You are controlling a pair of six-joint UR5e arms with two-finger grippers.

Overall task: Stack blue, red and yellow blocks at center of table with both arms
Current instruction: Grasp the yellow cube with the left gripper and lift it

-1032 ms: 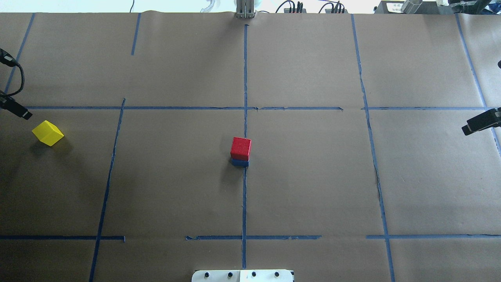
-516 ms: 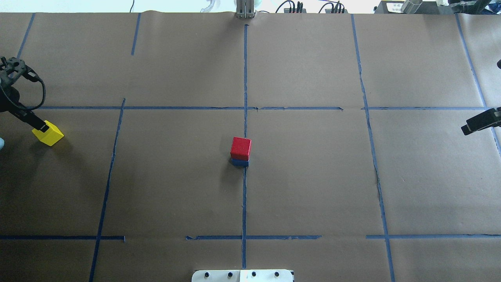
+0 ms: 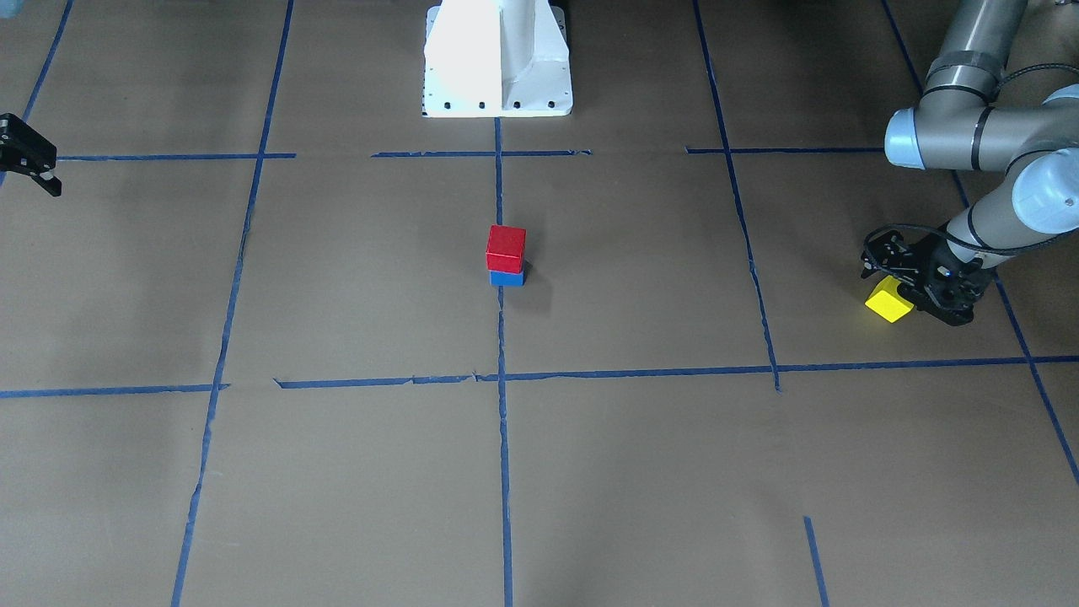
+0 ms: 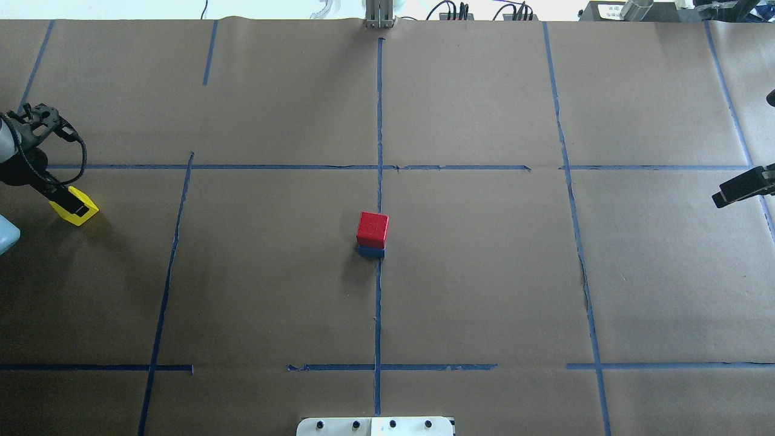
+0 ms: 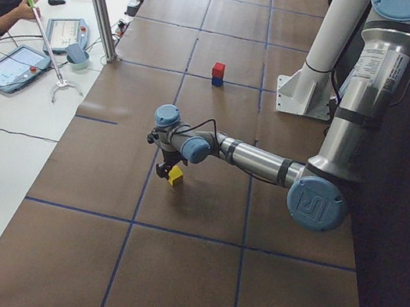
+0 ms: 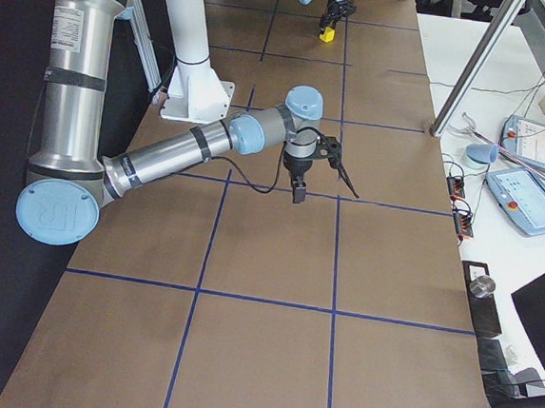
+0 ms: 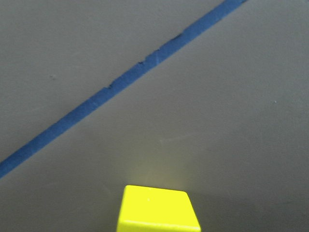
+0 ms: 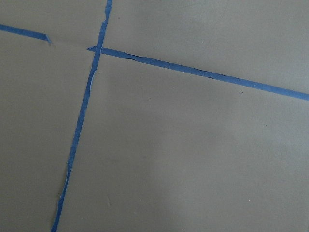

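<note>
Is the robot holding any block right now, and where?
No: the left tool is down at the yellow block, grip open. The right tool holds nothing.

- Upper block [image 4: 372, 228] sits on lower block [image 4: 370, 252] at centre of table [image 4: 484, 290].
- Lone block [image 3: 887, 303] lies far left, left gripper [image 3: 897, 291] over it.
- Right gripper [image 4: 723, 197] far right.

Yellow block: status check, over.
Left end effector down at matte yellow cube, jaws open. Right end effector open, empty. Matte red cube on matte blue cube, centre. Path clear.
</note>
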